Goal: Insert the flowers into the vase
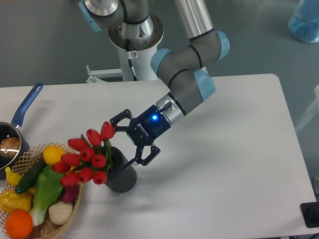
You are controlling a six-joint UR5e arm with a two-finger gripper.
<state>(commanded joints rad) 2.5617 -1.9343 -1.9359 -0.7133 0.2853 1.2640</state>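
One arm bent low, gripper [133,140] spread

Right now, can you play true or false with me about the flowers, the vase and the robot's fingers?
1. The flowers stand straight up in the vase. False: they lean far over to the side, out over the basket.
2. The gripper is open. True: its fingers are spread and hold nothing.
3. The flowers are yellow. False: the buds are red.
4. The basket holds toy fruit and vegetables. True.
5. The vase lies on its side. False: it stands upright on the table.
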